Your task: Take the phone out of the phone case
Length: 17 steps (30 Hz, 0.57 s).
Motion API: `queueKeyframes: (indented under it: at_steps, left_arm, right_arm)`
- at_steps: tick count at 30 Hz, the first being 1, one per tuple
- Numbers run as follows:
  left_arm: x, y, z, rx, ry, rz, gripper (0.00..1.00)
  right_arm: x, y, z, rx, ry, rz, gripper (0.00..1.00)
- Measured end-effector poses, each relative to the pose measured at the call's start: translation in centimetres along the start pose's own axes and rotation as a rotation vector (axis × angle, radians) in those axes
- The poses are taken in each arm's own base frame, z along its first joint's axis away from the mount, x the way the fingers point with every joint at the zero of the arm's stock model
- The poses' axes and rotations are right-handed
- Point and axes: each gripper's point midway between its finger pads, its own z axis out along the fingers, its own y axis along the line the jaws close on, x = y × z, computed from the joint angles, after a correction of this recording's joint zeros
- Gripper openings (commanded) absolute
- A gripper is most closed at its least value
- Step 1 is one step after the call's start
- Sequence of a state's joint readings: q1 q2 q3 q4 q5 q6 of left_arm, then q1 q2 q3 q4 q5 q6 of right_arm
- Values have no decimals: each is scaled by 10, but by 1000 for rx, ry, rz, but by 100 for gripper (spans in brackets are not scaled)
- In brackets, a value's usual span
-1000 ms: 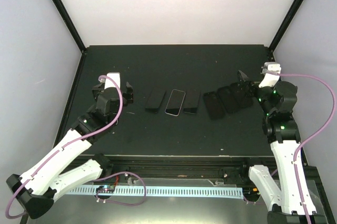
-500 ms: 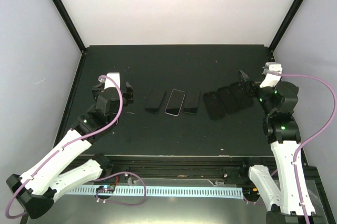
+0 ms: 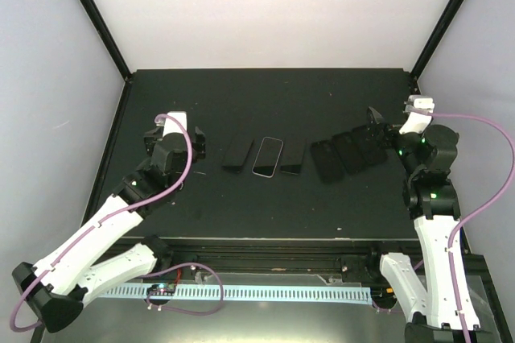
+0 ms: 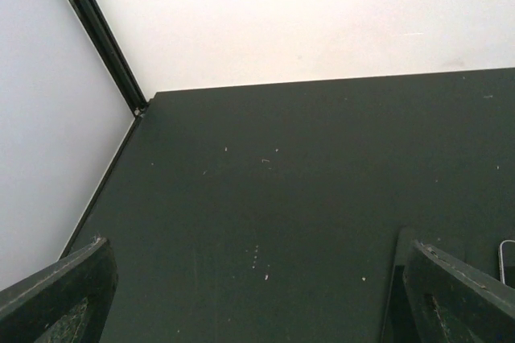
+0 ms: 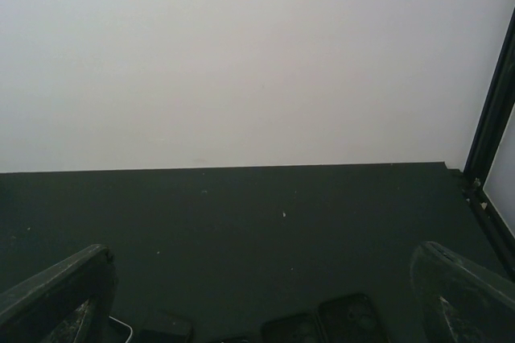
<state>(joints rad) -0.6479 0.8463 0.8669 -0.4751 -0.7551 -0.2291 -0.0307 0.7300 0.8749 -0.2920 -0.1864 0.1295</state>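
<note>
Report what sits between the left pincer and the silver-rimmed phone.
One dark slab, phone or case, lies flat between the left pincer and the silver-rimmed phone.

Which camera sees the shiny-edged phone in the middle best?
The top external view: the silver-rimmed phone lies whole there. Each wrist view catches only a sliver of its rim at the frame edge.

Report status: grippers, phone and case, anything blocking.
Left gripper jaws open, empty, left of row of phones and cases. Right gripper jaws open, empty, by its right end. All flat on table; cased one unclear. Nothing blocking.
</note>
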Motion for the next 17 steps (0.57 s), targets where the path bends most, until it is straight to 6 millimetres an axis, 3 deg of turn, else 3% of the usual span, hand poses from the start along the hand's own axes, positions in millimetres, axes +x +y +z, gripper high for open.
queueKeyframes:
  at_steps: [8, 17]
  left_arm:
    - [2, -1, 2, 0, 8, 8, 99]
    - [3, -4, 2, 16, 12, 8, 99]
  right_arm:
    - [-13, 2, -4, -3, -25, 5, 100]
    - [-13, 6, -5, -22, -24, 1, 100]
